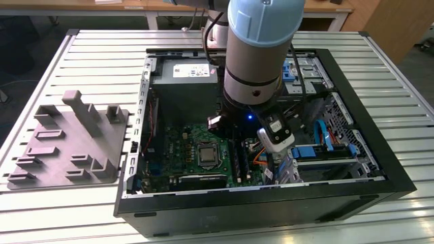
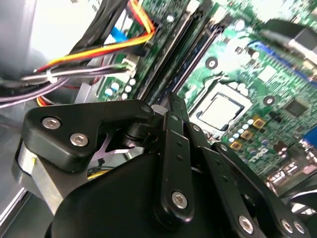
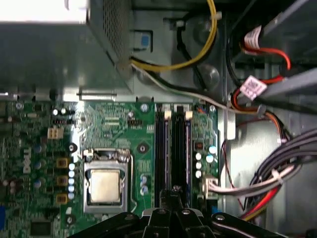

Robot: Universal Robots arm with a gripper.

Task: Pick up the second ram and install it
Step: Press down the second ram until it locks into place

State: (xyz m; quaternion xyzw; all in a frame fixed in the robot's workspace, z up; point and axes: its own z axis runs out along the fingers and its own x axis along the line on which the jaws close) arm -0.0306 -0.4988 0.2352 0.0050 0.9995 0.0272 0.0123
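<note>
On the slatted metal surface (image 1: 61,51), toward the exterior view's left edge, sits a grey plastic stand (image 1: 71,142) of blocky posts and pockets, apparently a rack that keeps parts upright for picking; its pockets look empty from here. To its right lies an open black computer case (image 1: 366,152) on its side, so the green board (image 1: 183,152) faces up and can be reached from above. A grey metal power box (image 1: 183,91) fills the case's far end.

The pale blue arm (image 1: 261,46) reaches down into the case, and the hand (image 3: 174,196) hangs low over the long black slots (image 3: 173,144) beside the square silver chip (image 3: 105,186). In both wrist views the fingers (image 2: 173,124) are drawn narrow, close together, directly above a slot, which fits pressing something thin down into it. The second ram (image 3: 187,148) appears as a dark blue strip standing on edge in one slot, just ahead of the fingertips; whether the fingers actually pinch it or merely rest near its end I cannot tell. By this judgement the stick is in its slot or nearly seated.

Further right, bundled cables (image 3: 277,173) in grey, red, orange and yellow are tied and routed along the case wall, clear of the slots. Blue plastic drive brackets (image 1: 315,151) line the case's right side in the exterior view.
</note>
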